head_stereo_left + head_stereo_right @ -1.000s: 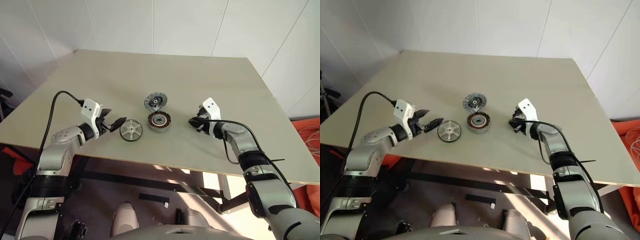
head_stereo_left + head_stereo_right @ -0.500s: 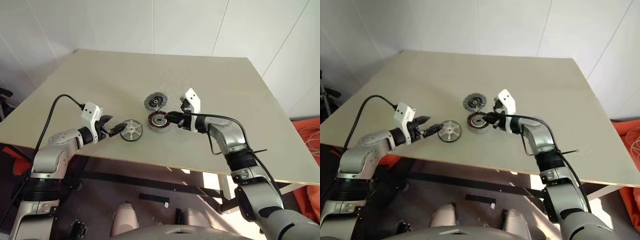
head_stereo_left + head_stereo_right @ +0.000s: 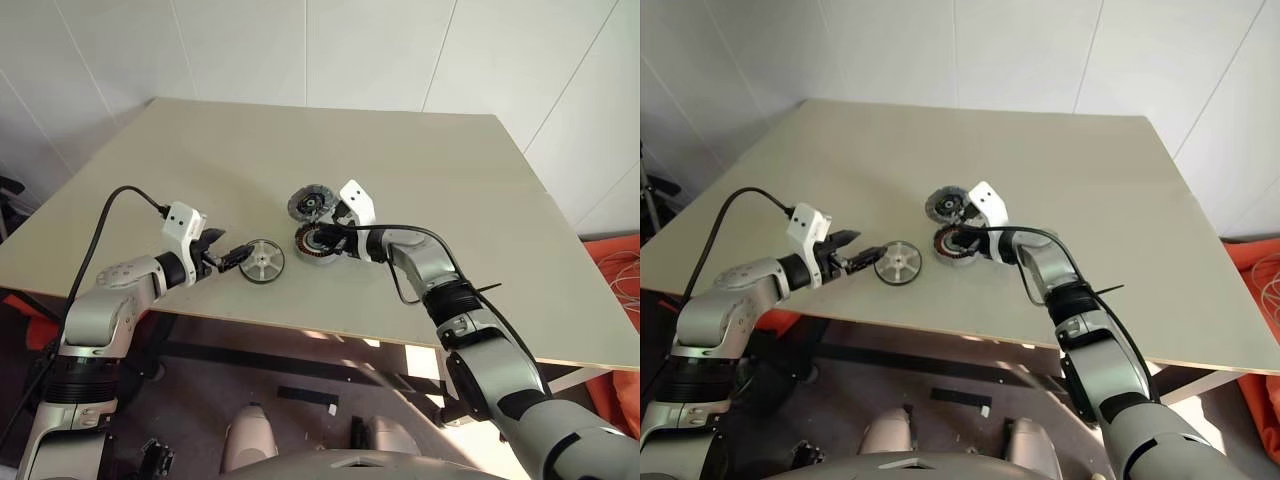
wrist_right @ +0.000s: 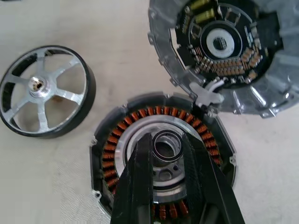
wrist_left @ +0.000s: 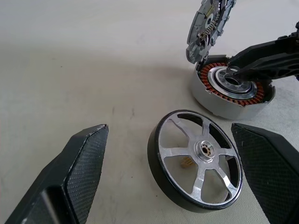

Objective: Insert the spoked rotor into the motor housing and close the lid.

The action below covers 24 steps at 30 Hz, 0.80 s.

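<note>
The spoked rotor [image 3: 263, 260] lies flat on the table, silver with a dark rim. My left gripper [image 3: 233, 257] is open at the rotor's left edge, and in the left wrist view its fingers [image 5: 79, 172] spread wider than the rotor [image 5: 196, 161]. Right of the rotor sits the motor housing [image 3: 318, 240] with coppery windings [image 4: 112, 144]. The lid [image 3: 312, 202] stands tilted up behind the housing, joined at its rim, electronics side showing [image 4: 219, 46]. My right gripper [image 4: 164, 137] hangs over the housing's silver centre, fingers a narrow gap apart, holding a small metal ring.
The beige table [image 3: 430, 160] stretches wide behind and to the right of the parts. Its near edge [image 3: 300, 330] runs just below the rotor and housing. A black cable [image 3: 110, 215] loops off my left wrist.
My right gripper has swung left, from the bare table right of the housing to above the housing's centre. The left gripper has stayed at the rotor, still open.
</note>
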### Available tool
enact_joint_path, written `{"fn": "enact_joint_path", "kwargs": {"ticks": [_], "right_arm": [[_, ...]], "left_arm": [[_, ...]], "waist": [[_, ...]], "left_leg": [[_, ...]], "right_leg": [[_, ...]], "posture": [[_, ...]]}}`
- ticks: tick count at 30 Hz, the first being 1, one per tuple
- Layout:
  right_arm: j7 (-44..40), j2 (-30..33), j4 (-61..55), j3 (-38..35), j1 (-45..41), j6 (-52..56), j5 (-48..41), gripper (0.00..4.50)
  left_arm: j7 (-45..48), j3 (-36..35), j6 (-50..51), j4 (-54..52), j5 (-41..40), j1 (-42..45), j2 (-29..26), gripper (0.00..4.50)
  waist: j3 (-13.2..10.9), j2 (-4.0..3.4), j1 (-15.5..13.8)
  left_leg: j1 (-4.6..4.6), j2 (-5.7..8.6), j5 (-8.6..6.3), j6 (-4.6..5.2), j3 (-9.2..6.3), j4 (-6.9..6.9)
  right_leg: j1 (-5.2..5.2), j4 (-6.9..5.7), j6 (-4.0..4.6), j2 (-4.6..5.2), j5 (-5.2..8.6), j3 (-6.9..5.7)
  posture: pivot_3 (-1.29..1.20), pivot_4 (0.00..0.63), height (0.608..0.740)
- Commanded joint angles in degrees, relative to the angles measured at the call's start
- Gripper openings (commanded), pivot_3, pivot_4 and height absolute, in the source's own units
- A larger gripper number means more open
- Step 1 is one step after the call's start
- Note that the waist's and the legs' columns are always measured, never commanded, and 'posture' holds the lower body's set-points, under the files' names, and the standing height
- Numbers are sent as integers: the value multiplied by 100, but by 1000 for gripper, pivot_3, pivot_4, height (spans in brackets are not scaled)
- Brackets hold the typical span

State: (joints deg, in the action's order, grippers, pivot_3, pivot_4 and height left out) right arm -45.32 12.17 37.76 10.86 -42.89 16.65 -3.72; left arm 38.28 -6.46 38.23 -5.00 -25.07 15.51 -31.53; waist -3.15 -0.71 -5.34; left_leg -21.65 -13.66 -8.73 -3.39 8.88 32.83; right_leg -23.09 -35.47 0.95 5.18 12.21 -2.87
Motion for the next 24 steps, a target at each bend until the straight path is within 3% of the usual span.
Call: {"fn": "enact_joint_path", "kwargs": {"ticks": [1, 24], "right_arm": [[6, 28, -41, -95, -168, -148, 9, 744], [-64, -65, -427, 51, 71, 24, 89, 744]], "left_arm": [[-30, -113, -39, -171, 6, 52, -102, 4500], [-56, -115, -92, -101, 123, 60, -88, 4500]], "waist": [[0, 0, 2], [0, 0, 1]], "left_leg": [[0, 0, 0, 0, 0, 0], [1, -1, 0, -1, 0, 1]], "right_leg": [[0, 0, 0, 0, 0, 0], [0, -2, 0, 0, 0, 0]], "posture": [[0, 0, 740], [0, 0, 740]]}}
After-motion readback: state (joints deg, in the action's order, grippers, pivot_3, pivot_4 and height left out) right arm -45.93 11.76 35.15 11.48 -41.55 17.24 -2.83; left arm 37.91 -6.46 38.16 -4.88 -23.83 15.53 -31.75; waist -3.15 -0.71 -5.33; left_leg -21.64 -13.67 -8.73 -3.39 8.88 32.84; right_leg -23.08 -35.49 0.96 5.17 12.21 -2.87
